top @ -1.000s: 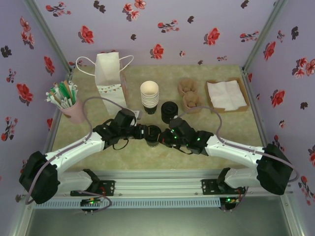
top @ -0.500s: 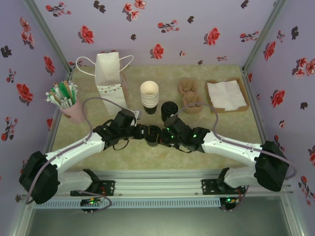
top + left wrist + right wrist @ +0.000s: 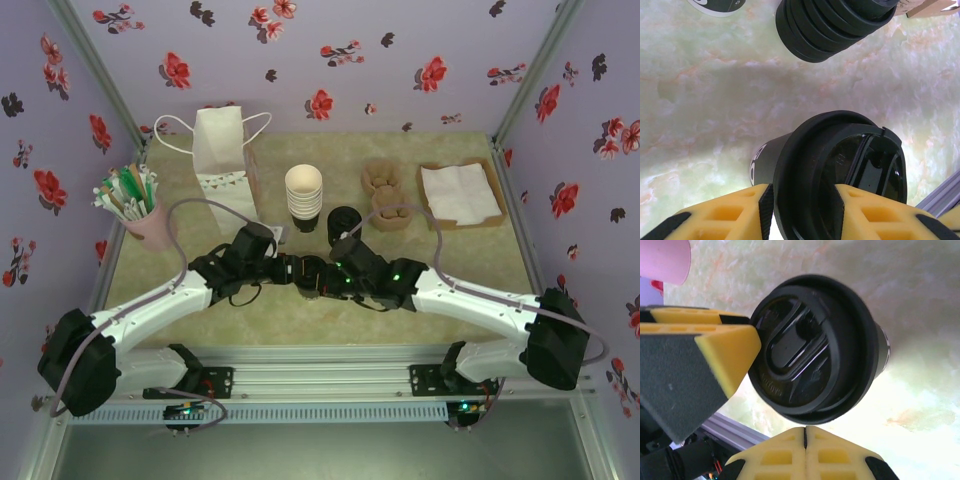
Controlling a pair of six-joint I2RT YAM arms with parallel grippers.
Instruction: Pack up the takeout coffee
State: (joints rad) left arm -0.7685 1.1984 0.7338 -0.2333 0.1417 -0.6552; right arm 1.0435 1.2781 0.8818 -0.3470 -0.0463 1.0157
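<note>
Takeout coffee sits on the tabletop by the fingers of the left claw, which is part open at the lid. Right claw, fully closed and empty, lies just beside the lid's rim; a second earlier it stood farther from the cup.

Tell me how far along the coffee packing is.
Done: the takeout coffee has its black lid on. In hand: the left pincer is part open at the cup's lid, and the right pincer, shut, sits at the lid's rim. Left: the cup has not gone into the white paper bag at the back left; it needs carrying over and lowering in.
</note>
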